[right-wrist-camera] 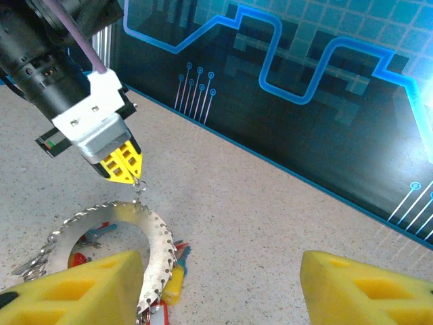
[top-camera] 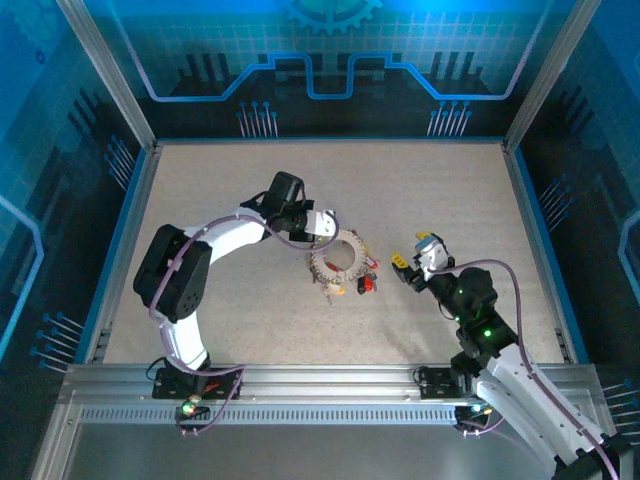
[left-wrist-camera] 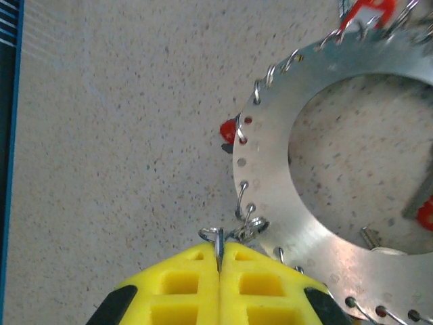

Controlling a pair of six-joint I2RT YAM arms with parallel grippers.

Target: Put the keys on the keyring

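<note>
- The keyring [left-wrist-camera: 267, 159] sits tilted near the middle of the table with its open centre facing up. It is round, so it has no real long axis
- The keys [top-camera: 367, 283] fan outward from its rim
- The left gripper [left-wrist-camera: 220, 252] is pinched together on a small wire loop [left-wrist-camera: 211, 234] at the rim
- The right gripper [right-wrist-camera: 220, 267] waits near, with fingers apart and empty
- The step in hand seems to be threading; next, the left gripper must let go of that loop
</note>
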